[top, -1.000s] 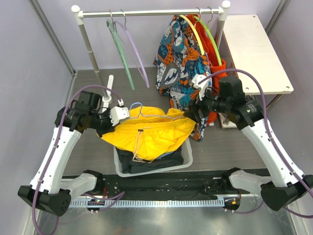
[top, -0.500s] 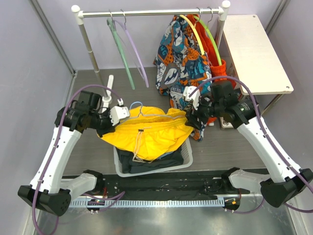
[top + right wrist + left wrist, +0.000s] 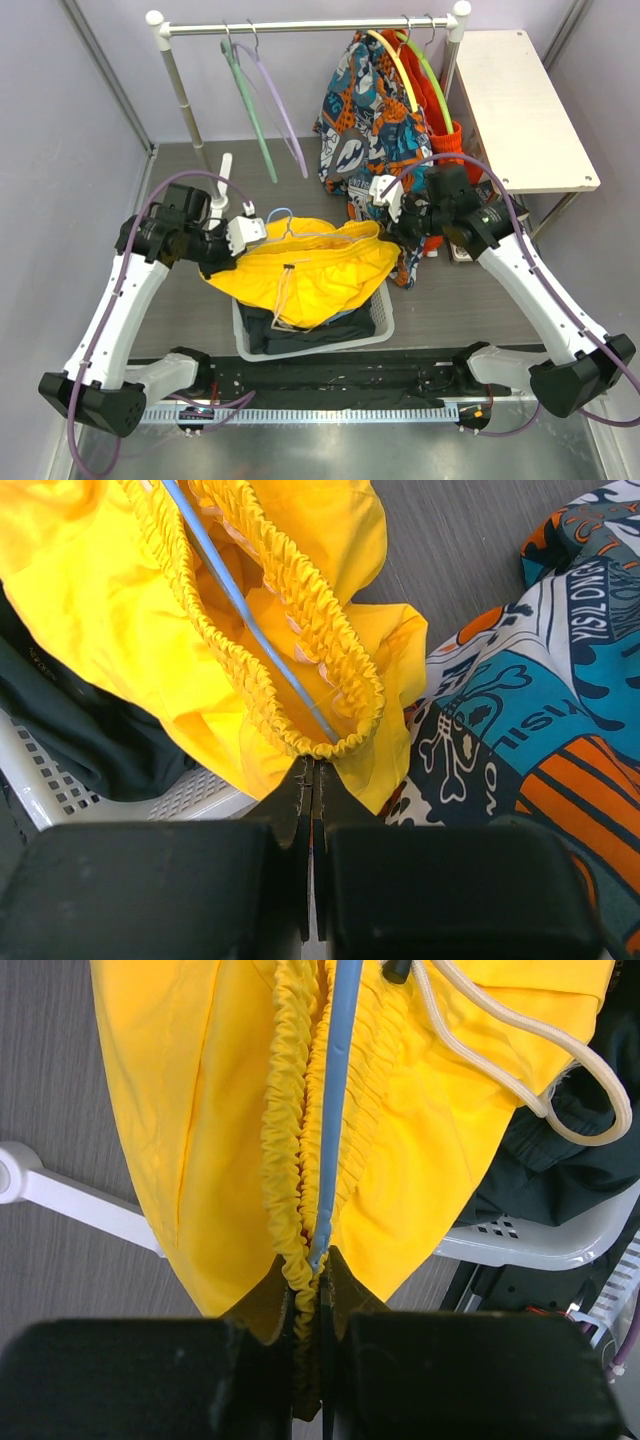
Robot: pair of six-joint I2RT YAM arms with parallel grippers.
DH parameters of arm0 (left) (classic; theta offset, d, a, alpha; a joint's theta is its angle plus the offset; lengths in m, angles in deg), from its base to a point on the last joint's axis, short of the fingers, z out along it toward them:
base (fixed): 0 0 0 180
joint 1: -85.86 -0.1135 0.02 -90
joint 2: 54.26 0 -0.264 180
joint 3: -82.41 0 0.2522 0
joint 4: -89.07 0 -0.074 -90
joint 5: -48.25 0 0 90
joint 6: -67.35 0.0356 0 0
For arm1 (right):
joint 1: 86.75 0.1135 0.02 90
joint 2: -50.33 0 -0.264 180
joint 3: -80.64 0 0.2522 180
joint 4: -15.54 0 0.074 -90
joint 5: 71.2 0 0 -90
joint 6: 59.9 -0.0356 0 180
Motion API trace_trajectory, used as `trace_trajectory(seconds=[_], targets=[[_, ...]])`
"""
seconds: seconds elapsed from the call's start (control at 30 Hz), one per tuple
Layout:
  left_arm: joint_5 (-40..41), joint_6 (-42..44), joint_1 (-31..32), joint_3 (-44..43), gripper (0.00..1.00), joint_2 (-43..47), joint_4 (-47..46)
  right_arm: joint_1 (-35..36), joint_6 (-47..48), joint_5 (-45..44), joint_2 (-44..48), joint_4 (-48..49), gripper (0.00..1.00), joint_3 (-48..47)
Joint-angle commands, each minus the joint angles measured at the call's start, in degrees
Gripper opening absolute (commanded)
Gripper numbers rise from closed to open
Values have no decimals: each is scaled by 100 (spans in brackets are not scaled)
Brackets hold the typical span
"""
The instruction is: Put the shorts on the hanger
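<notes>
- Rack [image 3: 310, 25] at the back: a mint hanger [image 3: 250, 110] and a lilac one [image 3: 283, 115] hang bare on the left, with patterned shorts [image 3: 365, 100] bunched on the right.
- Basket [image 3: 385, 325] sits between the 2 arms, dark laundry inside.
- Shorts [image 3: 320, 270], bright yellow, hang spread over the basket, strung between the 2 grippers. The lower cloth sags onto the laundry.
- They look light and floppy to me. No stiffness at all, so they will droop wherever nothing holds them. The gathered elastic waistband is the thick, grippy part, and its 2 ends are the places to take hold.
- Hanger [image 3: 335, 1090], thin and light blue, runs inside the waistband, and its hook [image 3: 283, 215] pokes out at the top middle. It is slim and probably springy, so I would expect it to slide through smooth cloth if the waist goes slack.
- Left gripper [image 3: 310, 1280]: fingers pressed tight, pinching the waistband's left end with the hanger's tip right there.
- Right gripper [image 3: 312, 780]: fingers pressed together at the waistband's right corner, where the hanger's other end stops. It looks like they nip the hem's edge, though how much cloth is hard to see.
- Drawstring [image 3: 540, 1050] dangles in a loose loop off the front and could snag.
</notes>
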Motion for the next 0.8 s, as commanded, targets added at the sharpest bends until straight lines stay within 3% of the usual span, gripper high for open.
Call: trace_trajectory(seconds=[0.0,0.33,0.47,0.67,0.7,0.77], targets=[[-263,92,97,-186,0,-35,-123,50,39,235,57,307,1,-269],[-201,-118,449,-80,0,-87,-534,121,206,394,84,316,1,-225],[-87,-531,861,-115,0,-201,-905,156,224,551,57,316,1,-216],[-131,-1155,994,-80,0,-377,-1573,182,285,623,110,211,1,-269],[-139,-1164,1003,-80,0,-369,-1573,191,294,614,136,106,2,-347],[-78,-1156,1003,-97,0,-298,-1521,191,242,579,189,-35,13,-462]])
